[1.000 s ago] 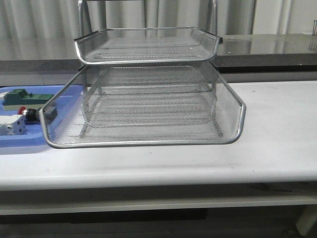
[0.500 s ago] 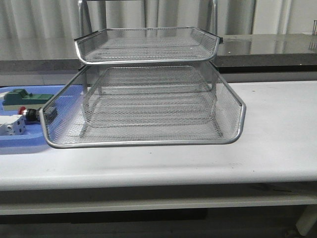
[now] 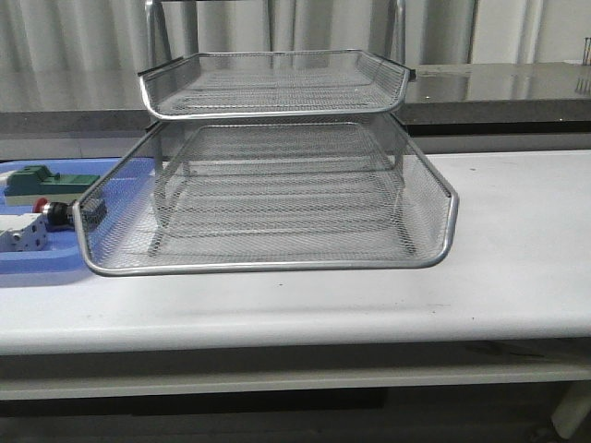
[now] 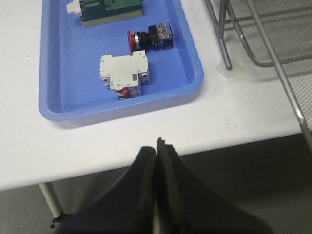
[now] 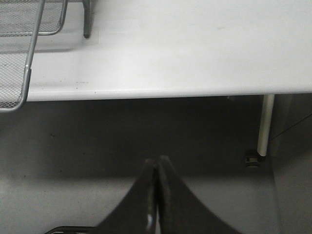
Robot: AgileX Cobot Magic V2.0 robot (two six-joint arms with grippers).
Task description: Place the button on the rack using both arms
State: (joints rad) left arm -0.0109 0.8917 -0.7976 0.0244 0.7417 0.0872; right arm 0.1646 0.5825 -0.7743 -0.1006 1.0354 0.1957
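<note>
You're looking at one button (image 4: 150,36) lying in one blue tray (image 4: 58,105), one rack (image 3: 268,166); both grippers (image 4: 157,146) (image 5: 157,163) are sitting pinched closed, empty.

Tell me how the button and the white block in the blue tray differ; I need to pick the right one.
The button has a red cap, silver collar and dark body; the white block is boxy and almost all white. The button looks smaller and rounder than the block. The button lies nearer the green block; the white block lies nearer the tray's front rim. Both lie on their sides inside the tray, untouched.
</note>
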